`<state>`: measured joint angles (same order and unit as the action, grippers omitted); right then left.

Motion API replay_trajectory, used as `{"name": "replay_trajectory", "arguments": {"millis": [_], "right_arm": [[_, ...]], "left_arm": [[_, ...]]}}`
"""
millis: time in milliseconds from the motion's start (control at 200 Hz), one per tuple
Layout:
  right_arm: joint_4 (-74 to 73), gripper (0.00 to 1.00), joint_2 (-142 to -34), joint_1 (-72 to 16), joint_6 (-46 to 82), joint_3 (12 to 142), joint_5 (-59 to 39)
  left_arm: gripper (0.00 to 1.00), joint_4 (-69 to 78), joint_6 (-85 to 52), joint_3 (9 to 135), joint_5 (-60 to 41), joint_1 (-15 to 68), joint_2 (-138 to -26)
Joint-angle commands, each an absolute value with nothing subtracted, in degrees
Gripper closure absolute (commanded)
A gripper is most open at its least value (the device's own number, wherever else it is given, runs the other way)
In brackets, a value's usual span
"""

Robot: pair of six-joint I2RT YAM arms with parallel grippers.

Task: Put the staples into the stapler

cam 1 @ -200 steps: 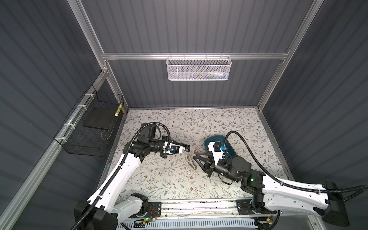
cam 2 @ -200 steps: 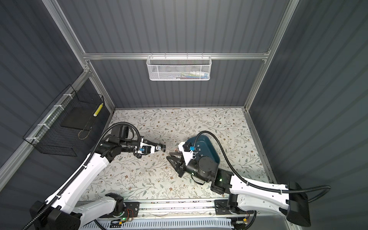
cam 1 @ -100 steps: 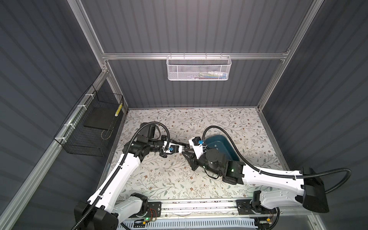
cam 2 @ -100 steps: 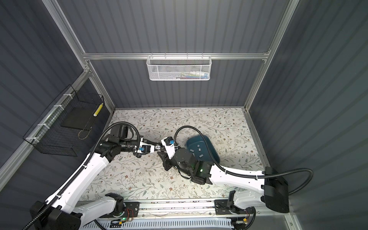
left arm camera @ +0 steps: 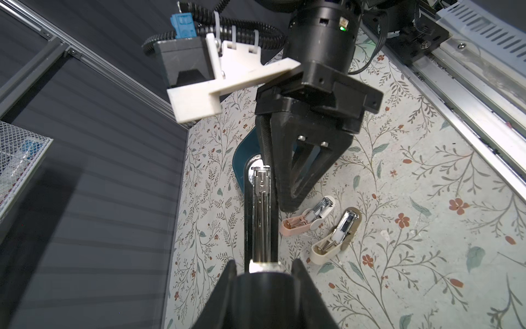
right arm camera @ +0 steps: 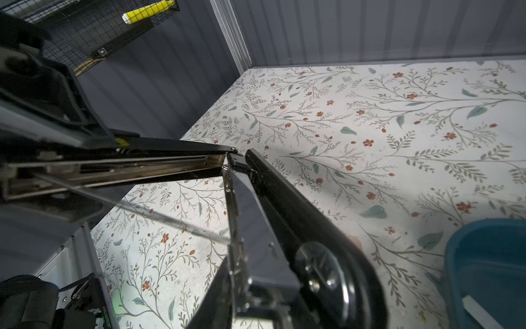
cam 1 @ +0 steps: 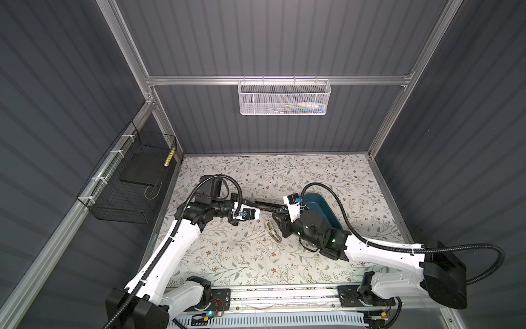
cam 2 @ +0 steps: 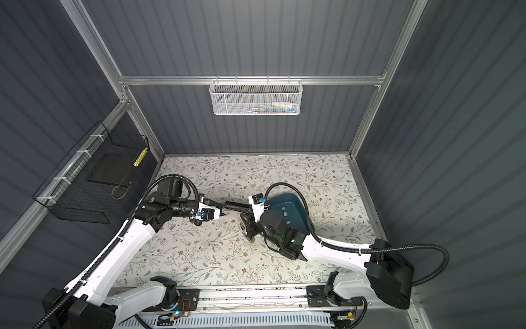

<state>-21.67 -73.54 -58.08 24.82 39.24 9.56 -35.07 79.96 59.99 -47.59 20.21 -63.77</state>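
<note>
Above the floral tabletop (cam 1: 227,256), the left gripper (left arm camera: 264,265) clamps a black stapler (left arm camera: 260,216).

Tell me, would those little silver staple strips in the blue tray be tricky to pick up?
Probably light: each staple strip looks small and thin. Likely hard to pinch, since they lie flat on the floor of the blue tray. A push would probably slide them, not roll them, being flat.
</note>
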Motion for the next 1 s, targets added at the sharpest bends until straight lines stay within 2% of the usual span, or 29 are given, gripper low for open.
{"name": "replay_trajectory", "arguments": {"millis": [0, 355, 996], "right_arm": [[-23.4, 0.7, -75.0, -56.4, 22.1, 38.0, 11.6], [-25.2, 0.7, -78.0, -50.1, 23.1, 37.2, 9.1], [-26.2, 0.71, -82.2, -46.6, 23.2, 40.6, 6.7]], "left_arm": [[1.0, -38.9, 80.4, 63.5, -58.0, 20.7, -61.7], [1.0, -42.4, 82.1, 65.7, -62.2, 20.6, -60.9], [1.0, -39.2, 79.6, 66.9, -71.3, 20.6, -55.7]]}}
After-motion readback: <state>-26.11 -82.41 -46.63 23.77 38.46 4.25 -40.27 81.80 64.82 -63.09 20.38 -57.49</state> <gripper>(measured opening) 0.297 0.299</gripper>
